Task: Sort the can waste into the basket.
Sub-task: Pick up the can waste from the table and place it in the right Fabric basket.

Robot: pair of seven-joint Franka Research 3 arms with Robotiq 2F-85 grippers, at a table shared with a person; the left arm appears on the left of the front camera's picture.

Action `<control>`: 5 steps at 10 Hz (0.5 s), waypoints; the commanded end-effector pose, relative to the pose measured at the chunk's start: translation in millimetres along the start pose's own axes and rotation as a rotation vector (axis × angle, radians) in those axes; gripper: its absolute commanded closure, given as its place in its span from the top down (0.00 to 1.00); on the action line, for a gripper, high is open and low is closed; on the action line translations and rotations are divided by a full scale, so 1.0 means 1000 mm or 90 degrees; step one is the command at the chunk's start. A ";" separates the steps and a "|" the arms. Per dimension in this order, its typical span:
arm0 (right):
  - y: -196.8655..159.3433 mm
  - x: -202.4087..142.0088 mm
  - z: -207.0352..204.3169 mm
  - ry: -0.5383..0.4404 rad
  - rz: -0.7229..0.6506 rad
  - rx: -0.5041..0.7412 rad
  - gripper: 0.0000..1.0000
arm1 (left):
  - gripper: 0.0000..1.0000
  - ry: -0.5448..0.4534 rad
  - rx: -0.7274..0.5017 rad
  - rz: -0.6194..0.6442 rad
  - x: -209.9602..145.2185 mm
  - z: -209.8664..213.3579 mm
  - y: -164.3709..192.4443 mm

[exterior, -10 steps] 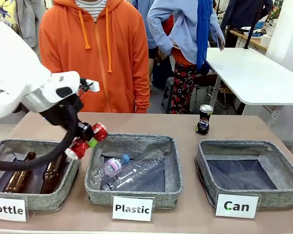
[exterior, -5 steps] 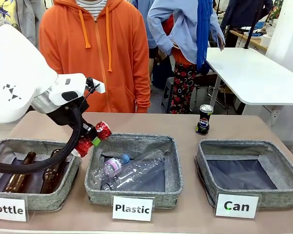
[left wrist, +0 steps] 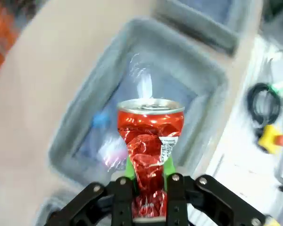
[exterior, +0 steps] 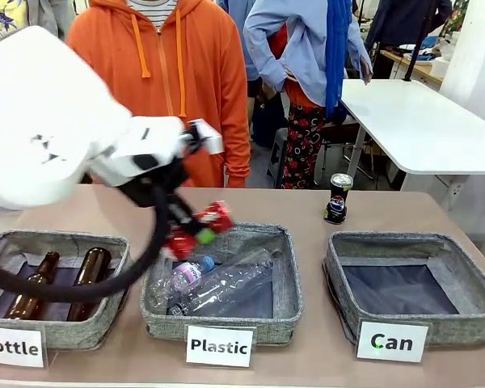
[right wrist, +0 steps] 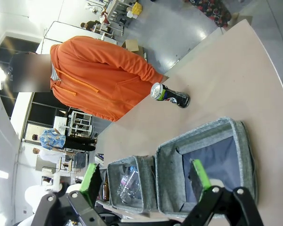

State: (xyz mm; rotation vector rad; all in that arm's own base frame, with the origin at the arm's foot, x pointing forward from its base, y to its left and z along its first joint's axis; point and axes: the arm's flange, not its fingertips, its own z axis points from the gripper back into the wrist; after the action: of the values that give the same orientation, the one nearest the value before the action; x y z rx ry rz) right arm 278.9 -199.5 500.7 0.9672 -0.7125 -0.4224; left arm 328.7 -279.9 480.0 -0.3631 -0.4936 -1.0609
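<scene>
Crushed red can [exterior: 202, 229] hangs clamped between the left gripper [exterior: 192, 234] fingers, above the Plastic bin [exterior: 284, 311] at its left edge. Farther right, the dark can [exterior: 337, 198] stands upright on the table [exterior: 259, 202] behind the "Can" basket [exterior: 469, 325]. The right gripper [right wrist: 145, 176] is spread apart, holding nothing.

Basket [exterior: 469, 323] rightmost, one can [exterior: 337, 198] standing behind it, other can [exterior: 200, 230] above middle bin [exterior: 288, 279]

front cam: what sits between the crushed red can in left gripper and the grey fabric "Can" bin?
Front view, past the crushed red can: the grey fabric "Plastic" bin holding clear plastic bottles, then bare table before the "Can" bin.
</scene>
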 end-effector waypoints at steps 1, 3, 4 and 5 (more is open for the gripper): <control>0.029 0.004 0.040 0.008 0.096 -0.010 1.00 | 0.25 -0.088 -0.042 -0.192 0.078 -0.023 -0.041; 0.046 0.004 0.114 0.063 0.161 -0.117 1.00 | 0.25 -0.097 -0.008 -0.293 0.159 -0.068 -0.078; 0.046 -0.002 0.146 0.046 0.189 -0.169 1.00 | 0.25 -0.106 -0.044 -0.345 0.198 -0.102 -0.092; 0.043 -0.011 0.182 0.020 0.227 -0.165 1.00 | 0.25 -0.103 -0.040 -0.371 0.238 -0.147 -0.102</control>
State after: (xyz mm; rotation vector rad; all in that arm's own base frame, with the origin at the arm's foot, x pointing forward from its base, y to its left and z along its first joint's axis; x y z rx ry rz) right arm 158.7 -264.2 599.1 0.6144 -0.7234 -0.2337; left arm 323.0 -530.4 500.0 -0.3989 -0.7185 -1.5623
